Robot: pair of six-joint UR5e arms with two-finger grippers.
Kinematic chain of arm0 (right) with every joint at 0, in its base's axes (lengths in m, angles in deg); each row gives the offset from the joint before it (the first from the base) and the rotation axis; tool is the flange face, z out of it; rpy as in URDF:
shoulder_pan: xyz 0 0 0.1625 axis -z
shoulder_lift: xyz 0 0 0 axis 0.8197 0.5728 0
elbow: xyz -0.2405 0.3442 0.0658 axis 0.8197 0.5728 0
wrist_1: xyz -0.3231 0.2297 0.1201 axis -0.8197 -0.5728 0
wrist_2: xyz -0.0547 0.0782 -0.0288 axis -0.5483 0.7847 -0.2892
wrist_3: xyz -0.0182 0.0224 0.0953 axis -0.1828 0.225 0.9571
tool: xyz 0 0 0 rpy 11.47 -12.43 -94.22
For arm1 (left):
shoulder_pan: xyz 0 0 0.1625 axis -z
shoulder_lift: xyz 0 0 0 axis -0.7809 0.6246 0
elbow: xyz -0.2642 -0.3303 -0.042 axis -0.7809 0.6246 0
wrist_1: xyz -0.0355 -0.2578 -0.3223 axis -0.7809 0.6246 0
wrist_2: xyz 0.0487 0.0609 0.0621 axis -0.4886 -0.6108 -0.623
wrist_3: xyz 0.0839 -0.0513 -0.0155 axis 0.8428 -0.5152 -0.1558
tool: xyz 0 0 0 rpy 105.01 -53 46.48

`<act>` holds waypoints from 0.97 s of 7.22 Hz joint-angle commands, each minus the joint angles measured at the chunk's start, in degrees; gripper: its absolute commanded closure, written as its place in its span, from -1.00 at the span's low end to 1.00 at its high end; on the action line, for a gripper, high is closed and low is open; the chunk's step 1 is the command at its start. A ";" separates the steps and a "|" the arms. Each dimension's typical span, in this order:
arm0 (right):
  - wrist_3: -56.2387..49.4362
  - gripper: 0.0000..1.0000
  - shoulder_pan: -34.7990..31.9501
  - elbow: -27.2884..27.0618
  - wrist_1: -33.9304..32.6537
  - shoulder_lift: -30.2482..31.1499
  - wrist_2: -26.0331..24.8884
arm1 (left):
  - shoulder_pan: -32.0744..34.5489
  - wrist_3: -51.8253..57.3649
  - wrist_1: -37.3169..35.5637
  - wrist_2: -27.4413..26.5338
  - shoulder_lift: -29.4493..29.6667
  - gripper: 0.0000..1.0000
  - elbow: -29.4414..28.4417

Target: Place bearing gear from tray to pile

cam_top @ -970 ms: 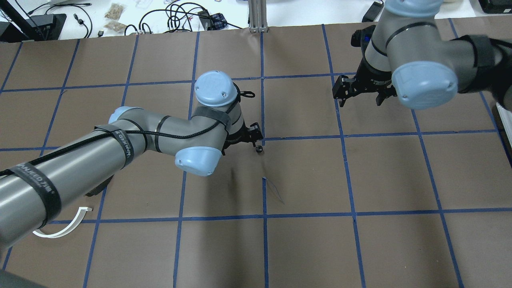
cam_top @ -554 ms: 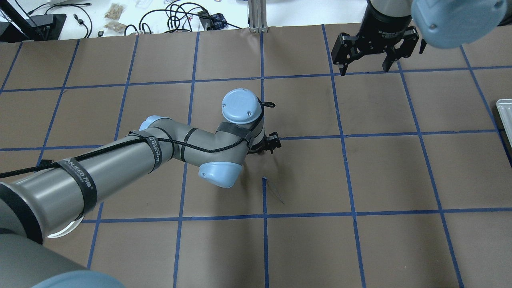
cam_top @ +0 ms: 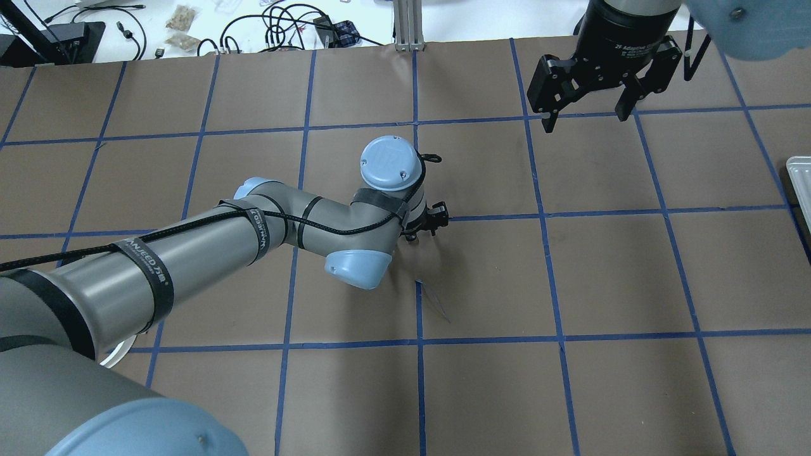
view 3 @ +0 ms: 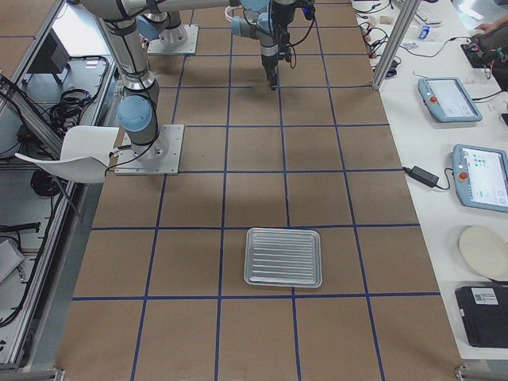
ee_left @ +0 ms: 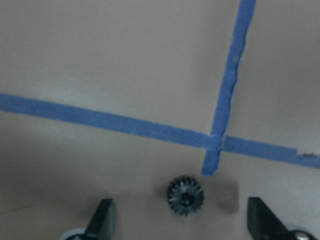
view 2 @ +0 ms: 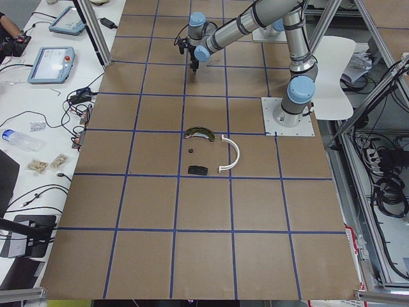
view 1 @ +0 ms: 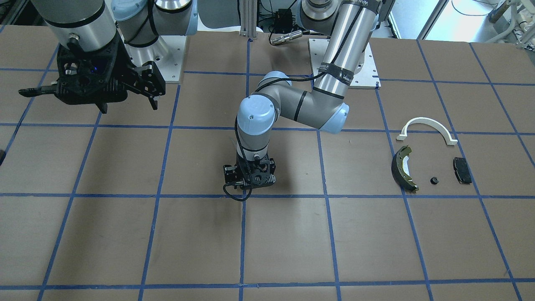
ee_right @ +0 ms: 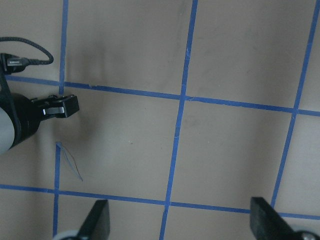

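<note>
The bearing gear (ee_left: pixel 185 195), small, dark and toothed, lies on the brown table by a blue tape crossing. My left gripper (ee_left: pixel 181 225) is open right over it with a finger on each side, not touching; it also shows in the front-facing view (view 1: pixel 249 180). My right gripper (cam_top: pixel 589 95) is open and empty, held high at the far right. The pile lies apart: a white arch (view 1: pixel 426 125), a dark brake shoe (view 1: pixel 403 167) and a black pad (view 1: pixel 462 169). The metal tray (view 3: pixel 283 256) holds nothing.
A small black round part (view 1: pixel 434 180) lies between the brake shoe and the pad. The tray's edge shows at the overhead view's right border (cam_top: pixel 799 183). Cables and operator tablets (view 3: pixel 450 99) sit beyond the table's far edge.
My left wrist has swung right and settled over the gear, which has stayed put. My right gripper has risen and pulled away toward the far edge.
</note>
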 commanded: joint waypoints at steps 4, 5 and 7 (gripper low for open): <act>0.57 -1.00 0.51 -0.12 -0.39 0.54 -0.27 | -0.49 0.40 0.10 -0.44 -1.89 1.00 -0.81; 2.57 -1.00 0.51 -0.12 -0.30 0.80 0.16 | -2.14 1.01 3.67 -0.44 -3.30 1.00 -3.86; 4.16 -1.00 0.86 -0.29 -0.73 1.68 -0.18 | -7.93 8.17 23.98 -0.52 -6.38 1.00 -13.16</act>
